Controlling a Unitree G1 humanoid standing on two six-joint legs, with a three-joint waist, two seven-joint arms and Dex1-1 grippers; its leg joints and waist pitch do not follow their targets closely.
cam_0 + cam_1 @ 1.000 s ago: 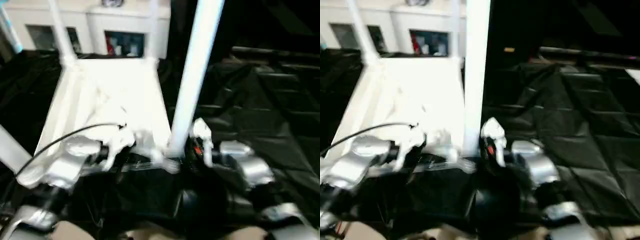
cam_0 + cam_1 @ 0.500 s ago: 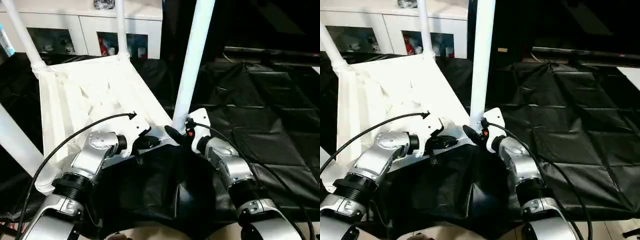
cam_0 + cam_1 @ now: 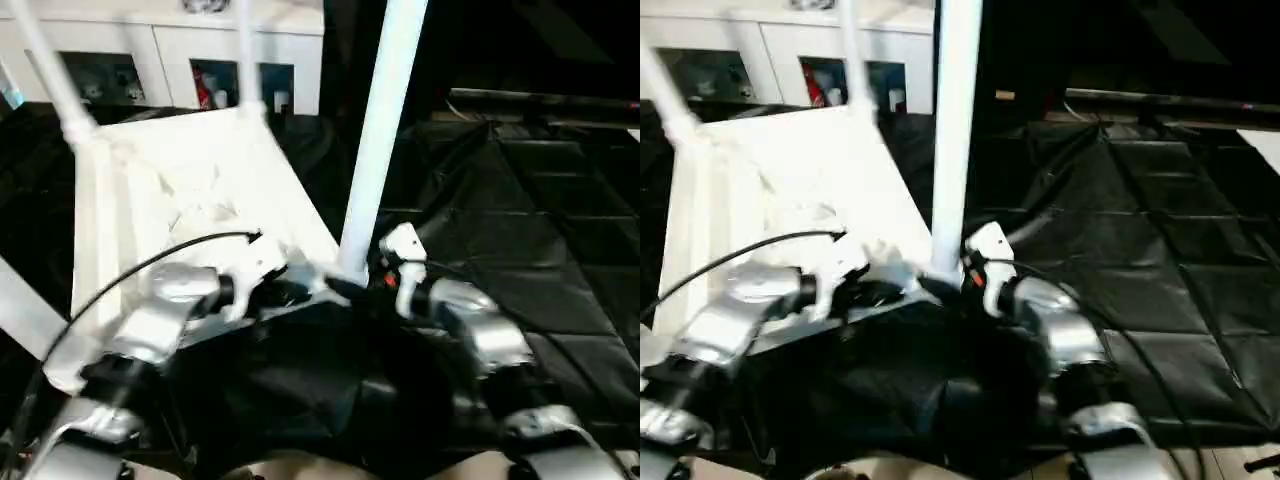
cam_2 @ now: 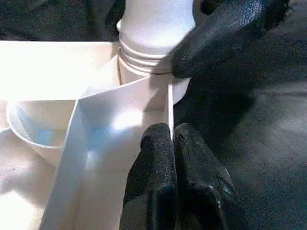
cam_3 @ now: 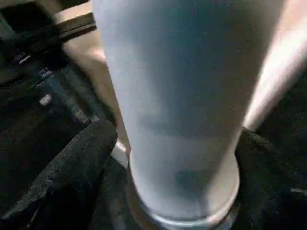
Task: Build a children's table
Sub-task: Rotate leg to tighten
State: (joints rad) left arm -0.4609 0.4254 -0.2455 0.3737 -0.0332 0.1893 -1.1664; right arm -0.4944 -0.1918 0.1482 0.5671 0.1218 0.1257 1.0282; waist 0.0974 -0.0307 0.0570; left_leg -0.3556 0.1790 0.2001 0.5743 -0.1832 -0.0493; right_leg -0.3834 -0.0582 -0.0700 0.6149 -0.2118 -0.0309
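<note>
Fingers of the right gripper (image 5: 177,158) clasp the nearest leg (image 3: 380,140) mid-frame; left gripper (image 4: 171,139) pinches the tabletop (image 3: 190,190) rib.

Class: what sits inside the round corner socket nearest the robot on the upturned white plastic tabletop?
A long white tube leg stands in that socket, ridged collar showing at the rim. Its inserted end is hidden.

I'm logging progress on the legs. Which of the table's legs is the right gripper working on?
The near-right leg, tallest in the head views. The right gripper straddles its base at the tabletop corner; the others stand untouched.
</note>
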